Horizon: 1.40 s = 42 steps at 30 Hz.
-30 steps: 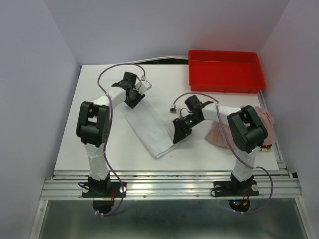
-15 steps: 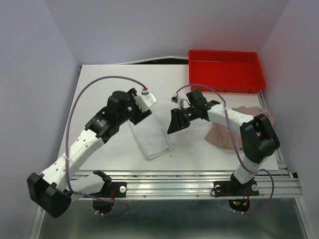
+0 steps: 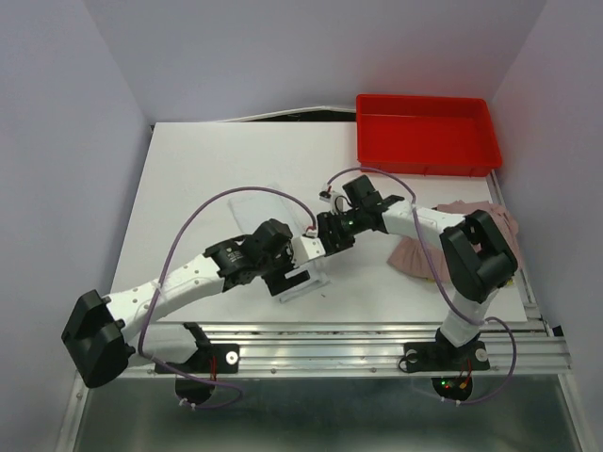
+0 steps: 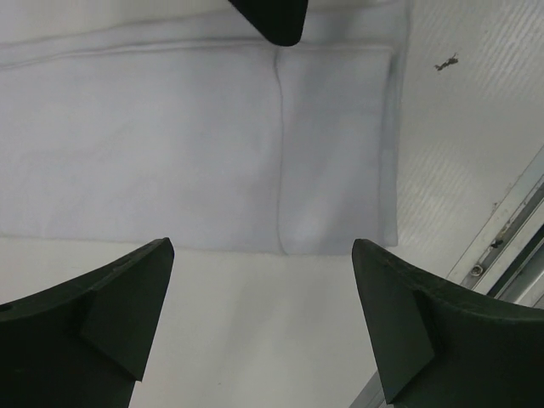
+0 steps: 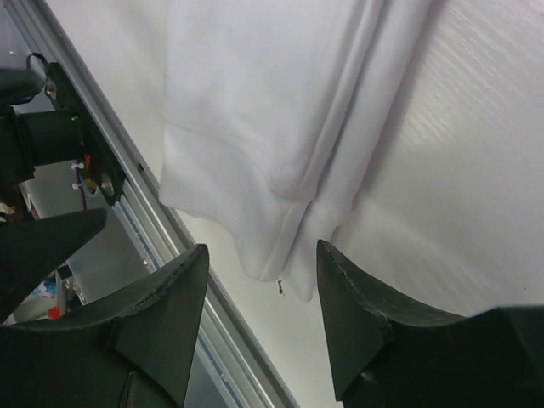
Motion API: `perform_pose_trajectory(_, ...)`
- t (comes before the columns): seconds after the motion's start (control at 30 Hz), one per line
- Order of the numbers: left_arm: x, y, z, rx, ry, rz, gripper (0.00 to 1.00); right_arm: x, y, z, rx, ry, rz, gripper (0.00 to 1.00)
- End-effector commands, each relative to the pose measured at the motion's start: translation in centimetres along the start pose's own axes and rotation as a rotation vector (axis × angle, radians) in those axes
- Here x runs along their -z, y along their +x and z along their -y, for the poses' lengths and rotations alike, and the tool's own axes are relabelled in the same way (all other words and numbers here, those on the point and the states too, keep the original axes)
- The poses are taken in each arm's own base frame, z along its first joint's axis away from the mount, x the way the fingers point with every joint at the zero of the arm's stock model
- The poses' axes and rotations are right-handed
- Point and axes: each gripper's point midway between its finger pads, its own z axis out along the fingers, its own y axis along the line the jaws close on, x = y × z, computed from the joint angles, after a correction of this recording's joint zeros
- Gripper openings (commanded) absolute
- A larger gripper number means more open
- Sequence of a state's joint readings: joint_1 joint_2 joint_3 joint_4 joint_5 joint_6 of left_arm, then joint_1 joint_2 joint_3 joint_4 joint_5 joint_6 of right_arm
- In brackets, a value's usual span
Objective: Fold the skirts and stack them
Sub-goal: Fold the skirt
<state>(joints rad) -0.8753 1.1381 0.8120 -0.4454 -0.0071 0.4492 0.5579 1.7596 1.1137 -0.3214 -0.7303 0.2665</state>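
Both pairs of fingers stand wide apart and grip nothing. In the left wrist view, the left gripper (image 4: 262, 255) hangs over the table (image 4: 255, 340). Its two dark fingers (image 4: 110, 297) are spread to either side, near the closest edge of the grey-white skirt (image 4: 170, 144). That skirt lies flat as a folded band, with a seam line running across it and a doubled edge on its right side. A dark tip (image 4: 268, 17) pokes in at the top of that view, over the cloth. A small dark speck (image 4: 444, 61) lies on the bare table just right of the skirt. The metal rail (image 4: 501, 246) at the table's near edge crosses the lower right corner.

In the right wrist view, the right gripper (image 5: 262, 251) is likewise open above the same skirt, whose layered corner lies just beyond its fingertips. Neither gripper touches the cloth.

From above, the two arms meet near the middle of the table, toward its near side. The left arm stretches in low from the left and the right arm reaches in from the right. They cover the middle of the grey-white skirt, and its far part shows beyond the left arm and its near end beneath the left gripper. The pink skirt (image 3: 413, 256) lies crumpled on the right side of the table, partly under the right arm and well apart from the other skirt. A red tray (image 3: 424, 98) sits at the far right corner.
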Motion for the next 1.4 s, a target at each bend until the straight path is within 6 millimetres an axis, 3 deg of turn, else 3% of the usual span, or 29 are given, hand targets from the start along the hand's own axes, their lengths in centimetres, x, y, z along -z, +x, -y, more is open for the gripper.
perform_pose_trajectory(0.0, -0.8, -1.9, 2.0, -0.022, 0.024, 0.003, 0.99, -1.5, 1.2, 1.4, -0.057, 0.01, -0.043, 0.59)
perform_pose_trajectory(0.2, -2.8, -0.3, 8.1, -0.196, 0.147, -0.101, 0.99, -2.6, 1.8, 1.4, -0.11, -0.039, -0.087, 0.62)
perform_pose_trajectory(0.3, -3.6, 0.5, 9.2, -0.237, 0.139, -0.14, 0.99, -2.9, 2.4, 1.5, -0.134, -0.06, -0.107, 0.6)
perform_pose_trajectory(0.43, -5.3, 1.3, 8.5, -0.22, 0.046, -0.202, 0.97, -3.4, 3.2, 1.9, -0.165, -0.068, -0.134, 0.52)
perform_pose_trajectory(0.6, -5.4, 0.7, 6.8, -0.208, -0.057, -0.181, 0.79, -3.4, 3.8, 2.1, -0.175, -0.064, -0.144, 0.45)
perform_pose_trajectory(0.83, -5.4, 1.4, 6.9, -0.222, -0.05, -0.189, 0.8, -3.5, 4.2, 2.2, -0.189, -0.066, -0.153, 0.37)
perform_pose_trajectory(1.1, -7.5, 4.0, 9.1, -0.266, 0.062, -0.297, 0.8, -3.1, 4.6, 0.6, -0.233, -0.148, -0.181, 0.09)
perform_pose_trajectory(1.17, -7.7, 4.4, 8.8, -0.264, 0.049, -0.319, 0.8, -2.9, 4.7, 0.0, -0.245, -0.177, -0.189, 0.02)
perform_pose_trajectory(1.37, -7.7, 5.1, 8.1, -0.26, 0.047, -0.348, 0.4, -1.9, 4.7, -1.5, -0.252, -0.222, -0.188, 0.03)
